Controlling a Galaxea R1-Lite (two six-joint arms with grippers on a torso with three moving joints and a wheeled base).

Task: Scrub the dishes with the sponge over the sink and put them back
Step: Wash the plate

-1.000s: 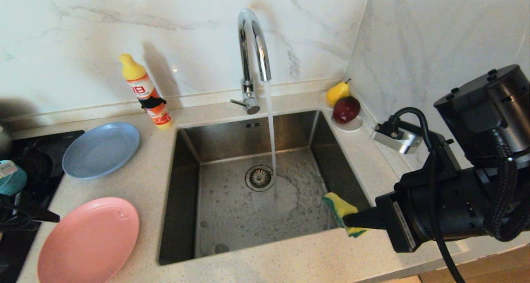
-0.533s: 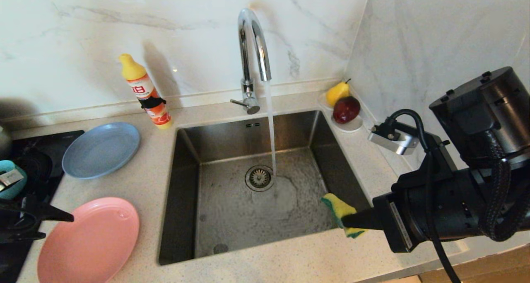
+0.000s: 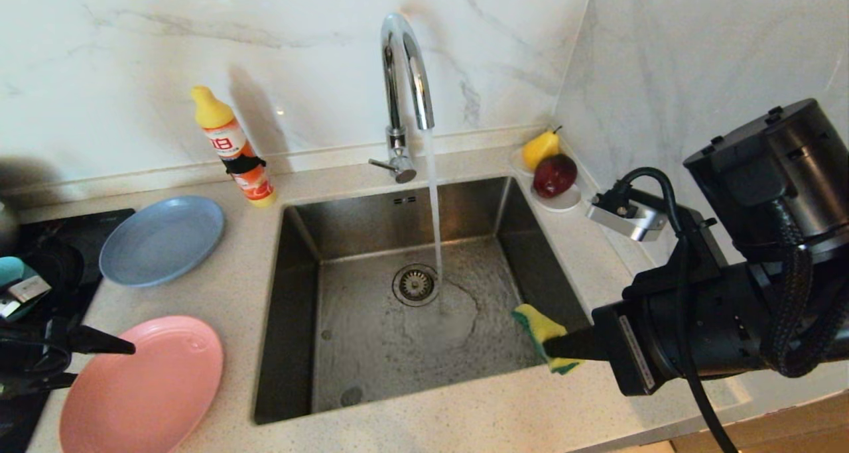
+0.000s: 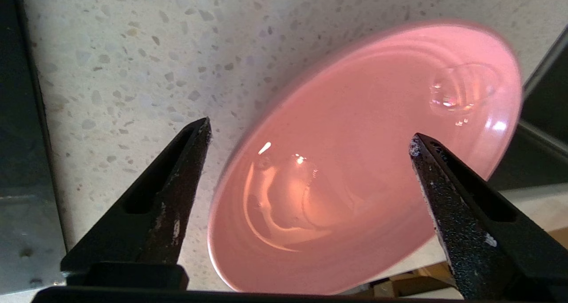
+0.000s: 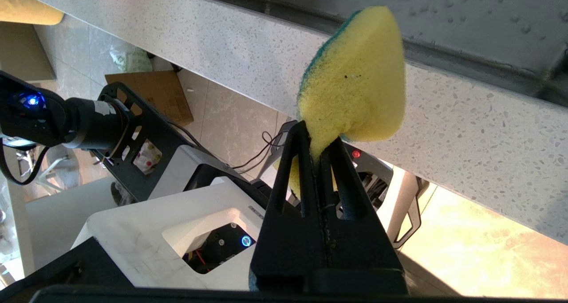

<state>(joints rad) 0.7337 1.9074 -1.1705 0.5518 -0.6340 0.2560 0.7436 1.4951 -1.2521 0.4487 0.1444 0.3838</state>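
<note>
At the lower left of the head view the left gripper [image 3: 99, 360] stands with its jaws spread wide and nothing between them, poised at the far-left rim of the salmon-pink plate [image 3: 142, 387], which lies flat on the speckled counter [image 3: 464, 420]; it seems clear of the plate, though the angle makes that hard to judge. At lower right the right gripper [image 3: 554, 350] pinches the yellow sponge [image 3: 540, 330] over the near-right corner of the sink [image 3: 371, 347]. Farther back the grey-blue plate [image 3: 162, 241] sits at mid-left, and the tap [image 3: 404, 75] runs water into the basin.
</note>
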